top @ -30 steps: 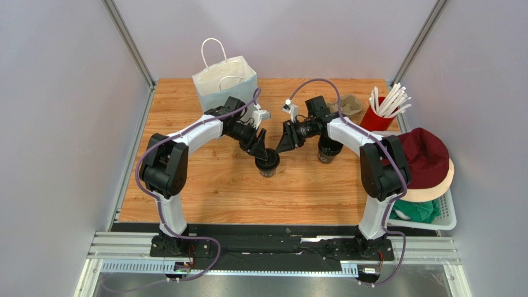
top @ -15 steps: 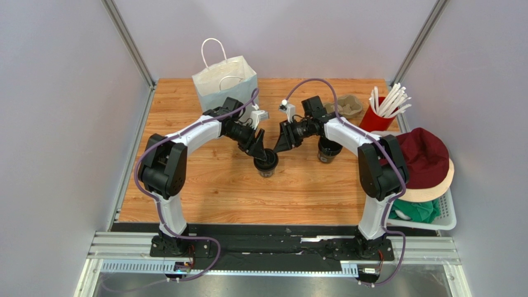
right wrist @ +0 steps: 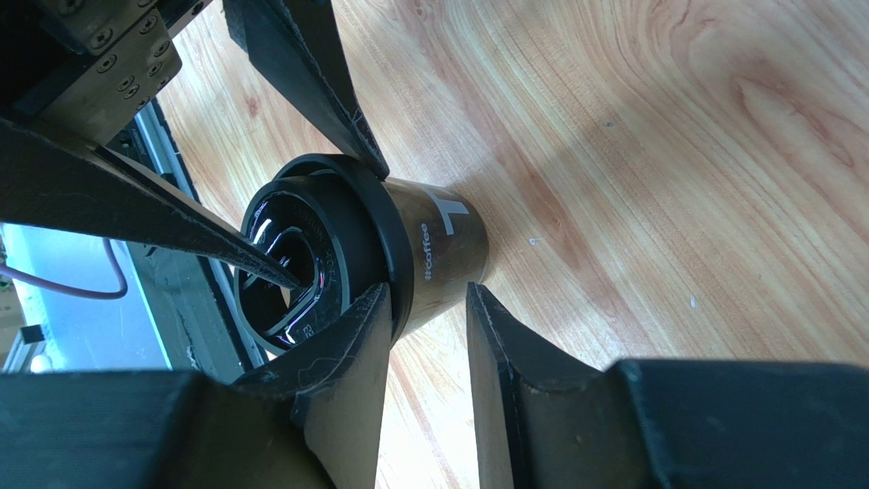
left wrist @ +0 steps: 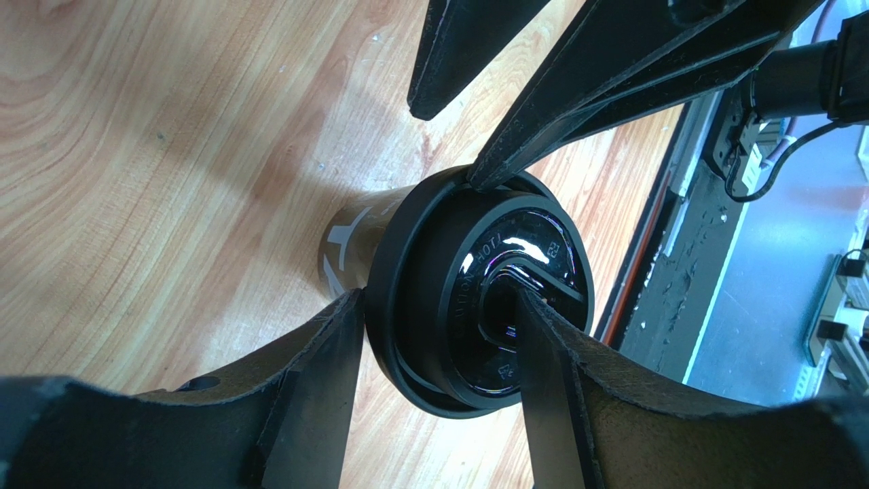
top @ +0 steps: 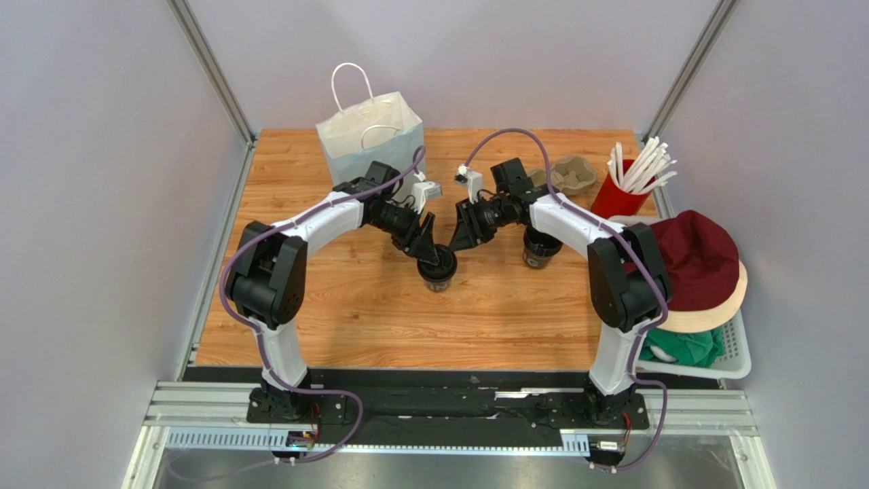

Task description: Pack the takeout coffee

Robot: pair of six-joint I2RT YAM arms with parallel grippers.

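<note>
While the left gripper (left wrist: 439, 306) pinches the black coffee cup (top: 438, 271) by its top edge, upright at the counter's (top: 347, 306) middle, the right gripper (right wrist: 423, 306) stands parted beside it; the white paper bag (top: 369, 138) at the far edge lies nearer the left arm (top: 326, 216).

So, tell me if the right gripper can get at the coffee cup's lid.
Only partly, it seems: the left gripper sits on the lid, leaving the right gripper one free rim edge.

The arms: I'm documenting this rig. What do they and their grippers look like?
Left arm and right arm match: white links, chunky black joints, a purple-grey cable looping along each. Left gripper and right gripper have black, tapered, wedge-shaped fingers.
</note>
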